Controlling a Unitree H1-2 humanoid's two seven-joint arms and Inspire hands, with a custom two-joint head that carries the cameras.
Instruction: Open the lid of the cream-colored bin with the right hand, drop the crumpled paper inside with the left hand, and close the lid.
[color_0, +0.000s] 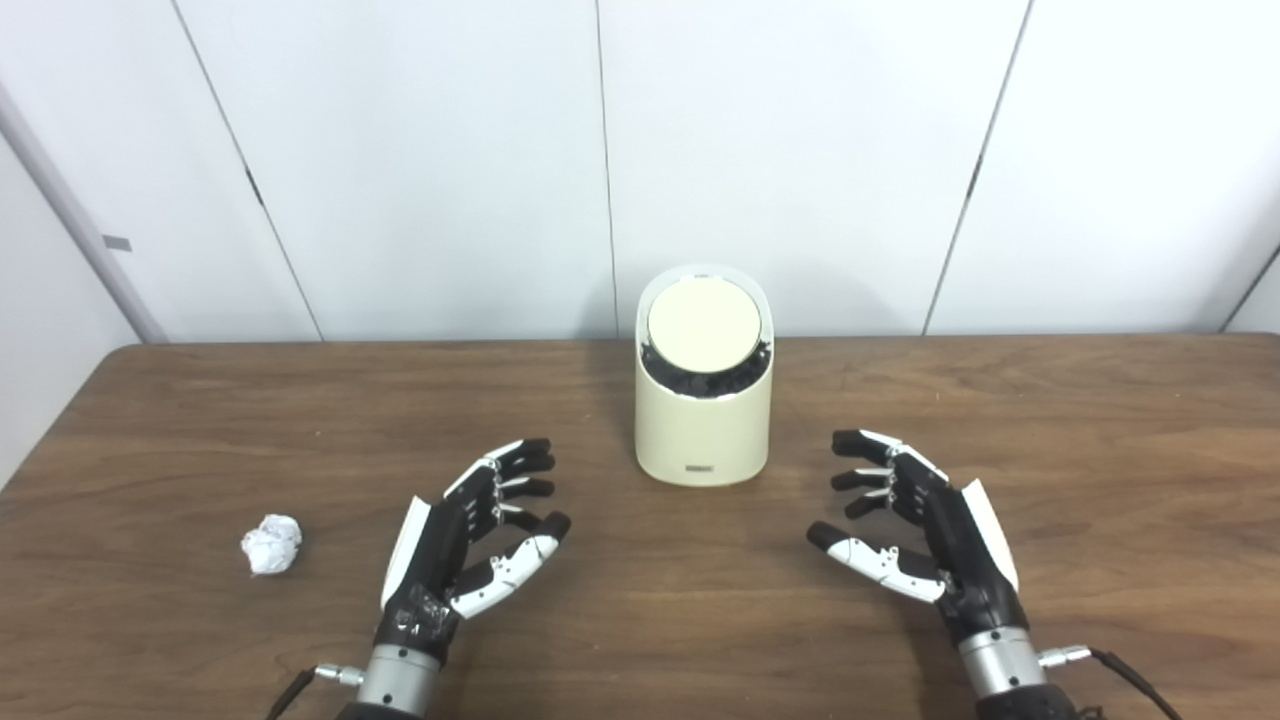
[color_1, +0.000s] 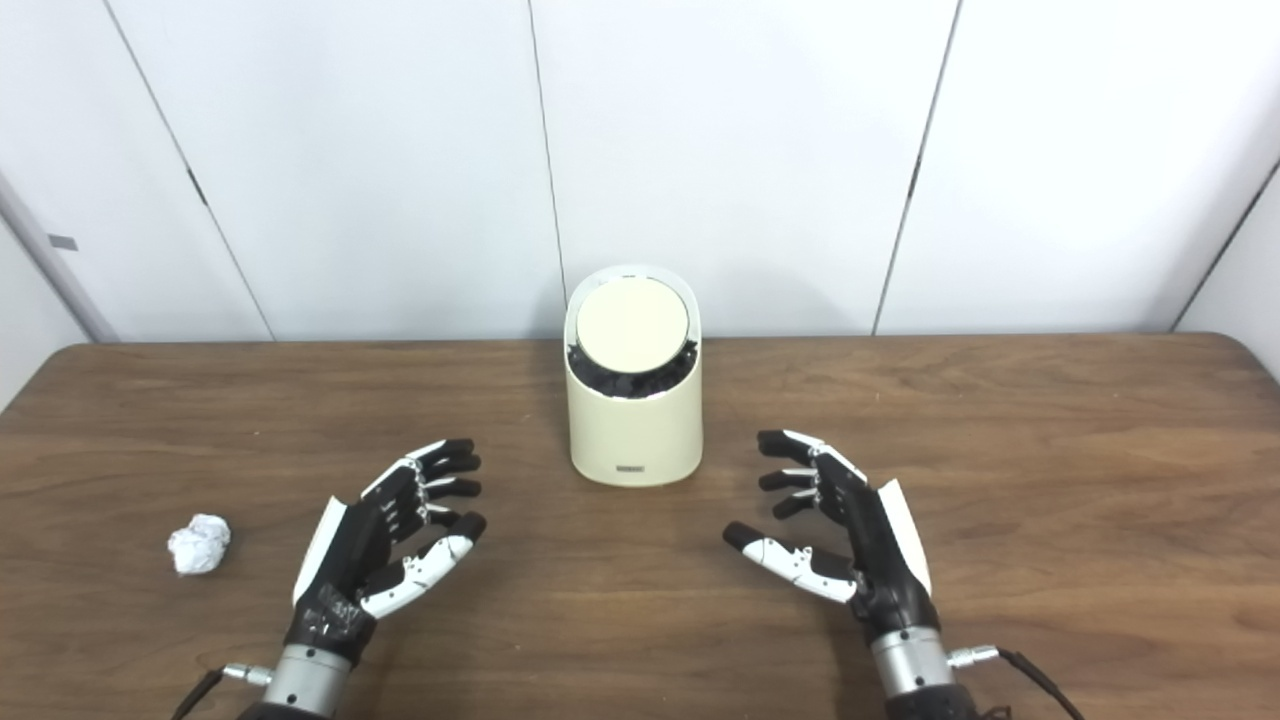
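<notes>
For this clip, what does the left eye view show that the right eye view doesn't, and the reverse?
Only the left eye view: more of the wall left of the table, where a small grey tag sits well inside the frame.

Only the right eye view: the rounded far-right corner of the brown wooden table.

Both: the cream-colored cylindrical bin with its round lid closed, the crumpled white paper ball on the table, and the open left hand and right hand holding nothing.

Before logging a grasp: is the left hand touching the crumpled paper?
Apart. In the left eye view, bare table shows between the left hand and the crumpled paper, which lies off to that hand's outer side; the hand is open.
</notes>
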